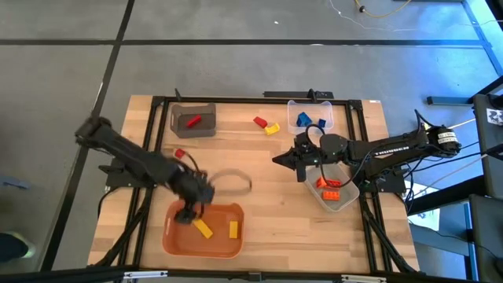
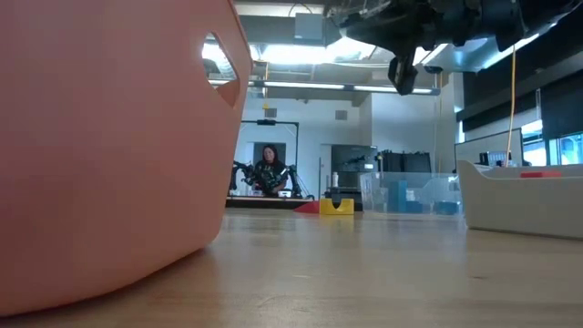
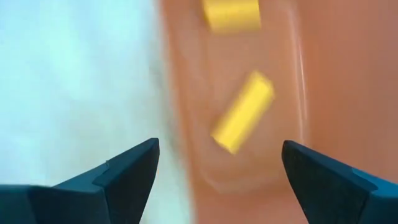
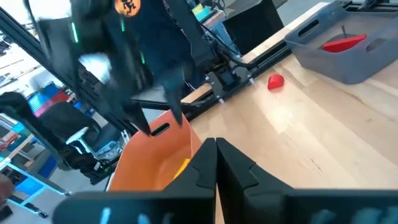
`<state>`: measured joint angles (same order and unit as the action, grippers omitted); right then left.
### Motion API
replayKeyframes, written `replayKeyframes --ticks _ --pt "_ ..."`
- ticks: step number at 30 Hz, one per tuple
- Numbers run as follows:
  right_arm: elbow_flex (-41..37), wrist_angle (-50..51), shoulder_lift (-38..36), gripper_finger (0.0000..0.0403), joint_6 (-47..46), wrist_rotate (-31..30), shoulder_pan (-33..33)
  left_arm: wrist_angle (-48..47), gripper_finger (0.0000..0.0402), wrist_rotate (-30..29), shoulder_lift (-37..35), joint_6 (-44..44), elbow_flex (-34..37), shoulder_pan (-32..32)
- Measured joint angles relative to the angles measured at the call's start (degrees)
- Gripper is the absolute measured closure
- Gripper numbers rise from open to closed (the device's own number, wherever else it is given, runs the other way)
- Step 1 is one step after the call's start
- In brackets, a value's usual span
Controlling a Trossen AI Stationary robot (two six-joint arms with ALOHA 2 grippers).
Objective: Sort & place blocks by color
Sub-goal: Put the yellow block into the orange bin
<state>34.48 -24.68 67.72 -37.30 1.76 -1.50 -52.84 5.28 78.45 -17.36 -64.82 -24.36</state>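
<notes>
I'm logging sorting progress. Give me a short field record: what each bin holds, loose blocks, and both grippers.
orange bin: two yellow blocks
grey bin: one red block
clear bin: blue blocks
white bin: orange blocks
loose: red block; red block by yellow block
left gripper: open, empty, over orange bin
right gripper: shut, empty, mid-table

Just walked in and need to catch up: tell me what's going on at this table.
The robot is sorting toy blocks into bins by colour. The left gripper hangs open over the orange bin, where two yellow blocks lie. The right gripper is shut and empty at mid-table. Orange blocks sit in the white bin, blue ones in the clear bin, one red in the grey bin. Three blocks remain loose on the table.
</notes>
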Motion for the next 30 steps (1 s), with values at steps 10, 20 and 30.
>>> replayKeyframes --ticks 10,20,30 --pt "4.7 4.2 0.0 0.0403 3.2 -0.6 0.0 26.7 0.0072 -10.0 -24.5 2.3 7.4 20.8" --pt "8.9 9.3 0.0 0.0403 9.0 -2.7 0.0 68.6 0.0079 -4.8 -36.1 -8.5 33.3 27.0" --pt "14.3 18.4 2.3 0.0403 -0.9 -5.2 0.9 70.5 0.0081 -8.1 -36.3 -9.5 33.9 27.0"
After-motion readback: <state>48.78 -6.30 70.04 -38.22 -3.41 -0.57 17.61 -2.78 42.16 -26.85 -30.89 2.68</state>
